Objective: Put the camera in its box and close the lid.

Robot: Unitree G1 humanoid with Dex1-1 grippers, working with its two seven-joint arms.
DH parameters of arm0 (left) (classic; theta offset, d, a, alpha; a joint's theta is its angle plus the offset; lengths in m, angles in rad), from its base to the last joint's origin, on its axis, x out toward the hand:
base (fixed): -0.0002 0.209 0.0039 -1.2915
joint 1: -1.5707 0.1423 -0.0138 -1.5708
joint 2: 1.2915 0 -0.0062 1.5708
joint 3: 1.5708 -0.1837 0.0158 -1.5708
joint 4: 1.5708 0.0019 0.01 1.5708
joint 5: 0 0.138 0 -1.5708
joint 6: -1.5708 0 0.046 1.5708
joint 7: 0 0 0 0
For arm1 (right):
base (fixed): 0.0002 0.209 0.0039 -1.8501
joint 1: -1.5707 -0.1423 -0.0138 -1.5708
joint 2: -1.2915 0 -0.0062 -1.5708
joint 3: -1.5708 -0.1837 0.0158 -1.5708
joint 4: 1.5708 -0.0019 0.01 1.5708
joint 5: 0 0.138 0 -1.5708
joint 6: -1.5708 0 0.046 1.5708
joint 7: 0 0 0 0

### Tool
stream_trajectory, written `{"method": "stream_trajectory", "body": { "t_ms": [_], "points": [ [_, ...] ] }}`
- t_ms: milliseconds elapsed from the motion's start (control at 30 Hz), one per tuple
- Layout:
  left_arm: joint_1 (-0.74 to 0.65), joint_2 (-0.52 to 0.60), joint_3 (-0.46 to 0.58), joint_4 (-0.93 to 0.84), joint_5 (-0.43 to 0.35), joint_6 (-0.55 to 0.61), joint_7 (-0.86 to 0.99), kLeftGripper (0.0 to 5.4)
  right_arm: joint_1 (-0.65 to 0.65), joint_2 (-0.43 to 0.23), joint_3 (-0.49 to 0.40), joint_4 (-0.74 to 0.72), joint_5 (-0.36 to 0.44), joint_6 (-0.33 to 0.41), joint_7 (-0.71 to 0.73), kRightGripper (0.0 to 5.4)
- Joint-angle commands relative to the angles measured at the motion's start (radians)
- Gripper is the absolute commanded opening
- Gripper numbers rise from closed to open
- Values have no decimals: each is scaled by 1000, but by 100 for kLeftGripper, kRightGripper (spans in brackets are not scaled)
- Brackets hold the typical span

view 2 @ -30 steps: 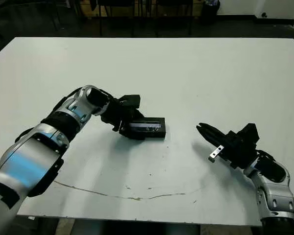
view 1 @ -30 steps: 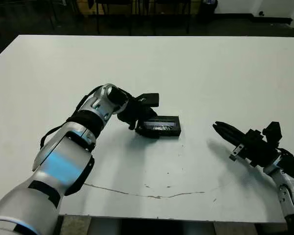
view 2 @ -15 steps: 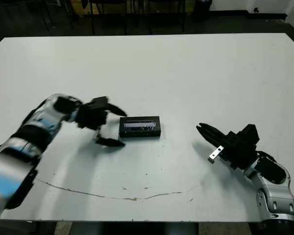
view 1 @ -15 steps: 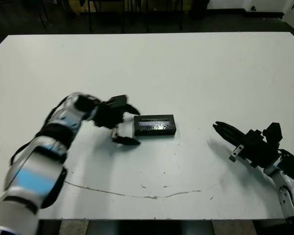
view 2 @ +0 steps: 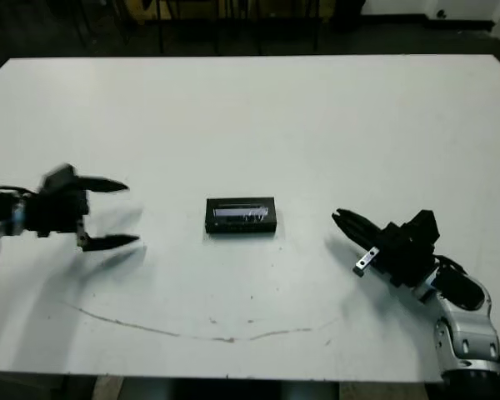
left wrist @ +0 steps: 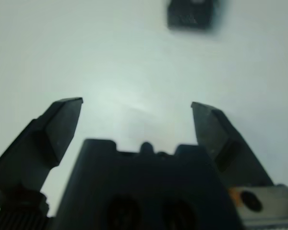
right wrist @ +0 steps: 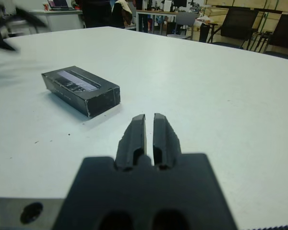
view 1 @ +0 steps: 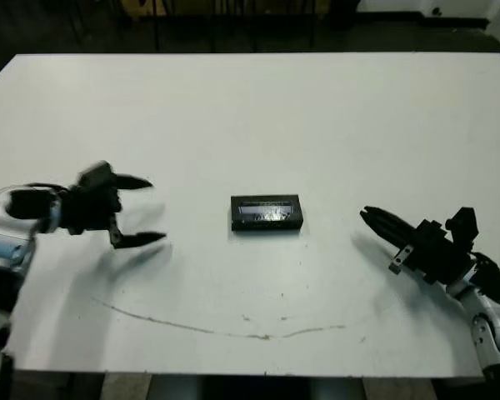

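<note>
Left eye view: the box (view 1: 267,213) sits closed near the middle of the white table (view 1: 250,108), the lid (view 1: 266,209) seated on it with its pale window strip facing up. Camera not visible; I judge it is inside, under the lid, but cannot confirm.

The box's long axis runs across the table from my left side to my right. It lies between my two hands, touched by neither.

My left gripper (view 1: 136,211) hangs out toward the table's left edge, fingers spread wide, nothing between them, tips pointing toward the box. My right gripper (view 1: 379,222) rests low at the right, fingers pressed together, holding nothing, also aimed at the box. In the right wrist view the box (right wrist: 80,90) lies ahead and off to one side, an end wall facing me.

The right looks somewhat nearer. Judgement: lid looks flush, so little remains beyond checking it.
</note>
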Motion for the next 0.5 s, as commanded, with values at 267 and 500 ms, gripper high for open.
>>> {"method": "stream_trajectory", "body": {
  "t_ms": [267, 500],
  "points": [
    [80, -490, -76, -416, -15, 241, 639, 381, 58, 3, 25, -141, -85, 53, -145, 0],
    [35, -596, -275, -308, 89, 251, 700, 244, 92, 9, 26, -224, -91, 123, -224, 0]
  ]
}}
